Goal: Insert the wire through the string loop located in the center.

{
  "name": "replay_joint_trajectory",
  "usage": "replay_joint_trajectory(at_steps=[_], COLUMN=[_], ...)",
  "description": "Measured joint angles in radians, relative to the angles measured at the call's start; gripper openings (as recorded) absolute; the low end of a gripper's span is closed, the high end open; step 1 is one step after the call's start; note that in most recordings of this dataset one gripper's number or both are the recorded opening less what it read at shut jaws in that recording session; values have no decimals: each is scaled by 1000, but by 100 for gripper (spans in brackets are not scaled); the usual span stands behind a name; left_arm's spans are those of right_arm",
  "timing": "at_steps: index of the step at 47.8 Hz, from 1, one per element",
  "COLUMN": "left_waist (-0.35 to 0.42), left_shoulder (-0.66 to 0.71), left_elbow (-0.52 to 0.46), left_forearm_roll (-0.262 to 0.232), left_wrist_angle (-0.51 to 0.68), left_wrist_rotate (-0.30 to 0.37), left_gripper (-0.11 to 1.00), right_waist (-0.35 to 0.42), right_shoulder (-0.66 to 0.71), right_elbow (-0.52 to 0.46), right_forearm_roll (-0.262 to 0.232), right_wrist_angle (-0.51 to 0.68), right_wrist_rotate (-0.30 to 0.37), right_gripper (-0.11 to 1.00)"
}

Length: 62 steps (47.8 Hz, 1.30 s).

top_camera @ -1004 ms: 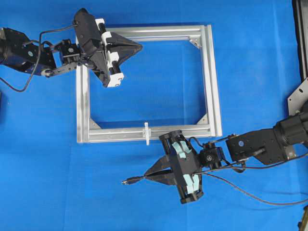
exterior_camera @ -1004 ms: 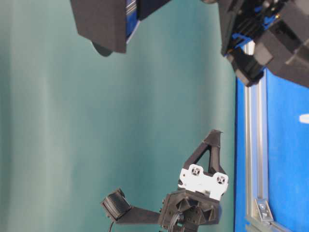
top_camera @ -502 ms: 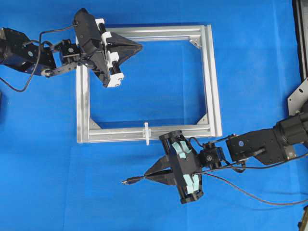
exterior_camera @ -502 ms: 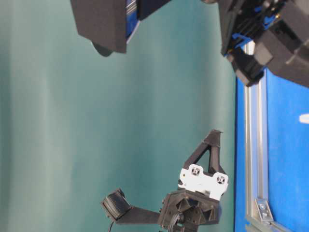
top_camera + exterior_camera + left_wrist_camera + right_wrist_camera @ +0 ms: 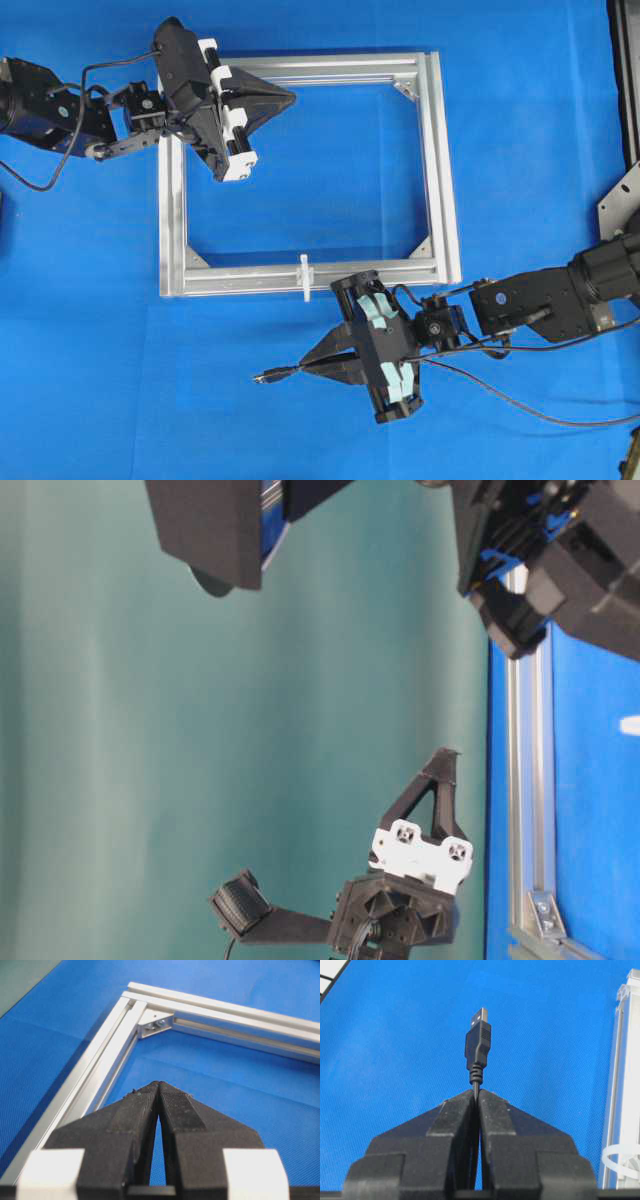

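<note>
Step in hand: wire held, threading not yet begun. The right gripper (image 5: pixel 312 366) has its jaws clamped on the wire (image 5: pixel 478 1045) just behind the plug, which sticks out past the fingertips; in the overhead view the plug points left, level over the surface, outside the aluminium frame (image 5: pixel 440 170) and just off its near rail.

Wire, remainder: trails back under the right arm and off toward the right edge of the overhead view.

String loop (image 5: pixel 304 276): small, white, upright at the middle of the frame's near rail; in the right wrist view a part of it shows at the lower right corner, beside the rail. It stands near the plug but apart from it, up and to the right of the tip in the overhead view.

Left gripper (image 5: pixel 284 97): jaws together on nothing, poised over the frame's far left corner, well apart from the loop.

Next move, as judged: the plug now runs roughly along the rail, so it likely needs turning toward the loop's opening, then lining up and pushing through. The loop is narrow and thin; a slight miss would probably bend it aside.

Surface: blue cloth, fine-woven, faintly creased; it carries the frame with silver corner brackets.

Room: plain green backdrop in the table-level view; dark equipment at the overhead view's right edge.
</note>
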Motion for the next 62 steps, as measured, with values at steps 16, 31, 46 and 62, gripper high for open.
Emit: replay_joint_trajectory(at_steps=[16,31,46,62], left_waist=[0,0,0,0], left_shoulder=[0,0,0,0], left_elbow=[0,0,0,0], left_forearm_roll=[0,0,0,0], left_wrist_angle=[0,0,0,0], left_wrist_rotate=[0,0,0,0], left_gripper=[0,0,0,0], right_waist=[0,2,0,2], right_shoulder=[0,0,-21,-110], right_elbow=[0,-2,54,186], right_forearm_roll=[0,0,0,5], right_wrist_angle=[0,0,-3,-9], right_wrist_rotate=[0,0,0,6], right_gripper=[-2,-2,-2,-2])
